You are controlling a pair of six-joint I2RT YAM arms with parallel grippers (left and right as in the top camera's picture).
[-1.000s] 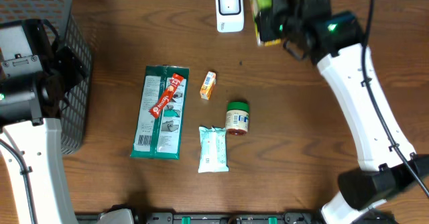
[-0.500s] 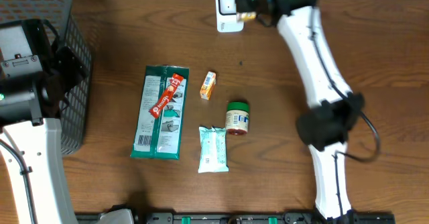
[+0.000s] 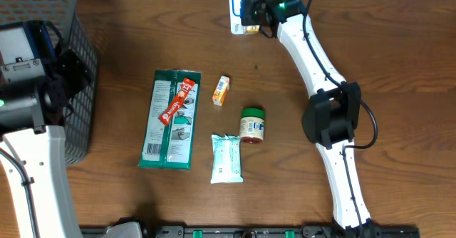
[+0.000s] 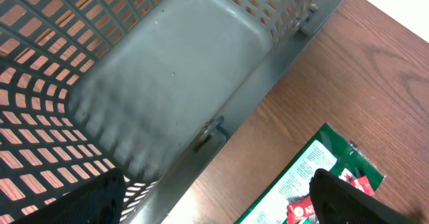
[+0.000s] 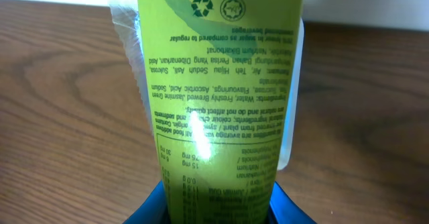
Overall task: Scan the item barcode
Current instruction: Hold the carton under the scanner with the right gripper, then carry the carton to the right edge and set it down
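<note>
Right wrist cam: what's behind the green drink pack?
The white scanner, with only its edges showing on either side of the green drink pack; its face is covered. The wooden table lies beyond.

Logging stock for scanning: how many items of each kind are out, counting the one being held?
Flat packets: 2 (green packet, pale packet)
Red sachet: 1
Small orange box: 1
Jar: 1
Held green drink carton: 1
Total: 6
</note>
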